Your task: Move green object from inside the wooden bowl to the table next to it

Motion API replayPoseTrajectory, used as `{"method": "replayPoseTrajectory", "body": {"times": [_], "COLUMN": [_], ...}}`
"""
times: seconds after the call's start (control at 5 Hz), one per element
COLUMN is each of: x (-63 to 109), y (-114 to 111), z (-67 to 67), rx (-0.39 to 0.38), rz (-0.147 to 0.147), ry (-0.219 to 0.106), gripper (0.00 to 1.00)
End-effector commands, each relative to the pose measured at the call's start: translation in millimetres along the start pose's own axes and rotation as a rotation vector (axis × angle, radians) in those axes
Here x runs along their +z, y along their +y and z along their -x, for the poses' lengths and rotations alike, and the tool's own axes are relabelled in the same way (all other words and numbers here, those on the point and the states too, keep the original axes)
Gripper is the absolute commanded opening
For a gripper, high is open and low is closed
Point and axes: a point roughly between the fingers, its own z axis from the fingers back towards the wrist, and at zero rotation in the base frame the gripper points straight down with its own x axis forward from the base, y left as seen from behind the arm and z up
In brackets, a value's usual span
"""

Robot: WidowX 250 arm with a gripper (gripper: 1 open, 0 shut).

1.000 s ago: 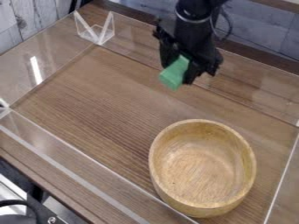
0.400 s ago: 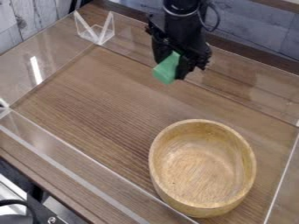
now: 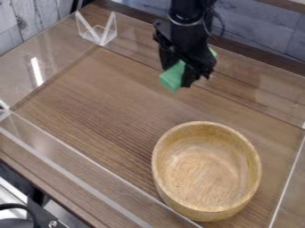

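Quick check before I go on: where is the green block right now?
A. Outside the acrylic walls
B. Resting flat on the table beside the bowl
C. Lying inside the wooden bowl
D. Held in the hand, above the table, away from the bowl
D: the green block sits clamped in the hand over the table, and the wooden bowl is empty.

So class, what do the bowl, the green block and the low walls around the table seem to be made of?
Bowl: light wood, matte, grain visible. Green block, gripped in the claw: probably plastic or foam, uniformly coloured; hard to tell. Walls: clear acrylic or similar, see-through with glare.
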Motion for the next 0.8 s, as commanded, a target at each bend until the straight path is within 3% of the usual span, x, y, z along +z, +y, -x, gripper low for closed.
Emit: {"method": "replayPoseTrajectory", "body": {"times": [0.0,0.4,0.6], "x": [16.7,4.6,-7.8], "y": [5,72,85], "z": [-2.7,11.3,7.8], "rx": [0.021,0.084,0.085], "rz": [-0.013,-0.018,-0.003], "ry": [-0.046,-0.051,-0.05], "gripper": [0.0,0.0,0.0]}}
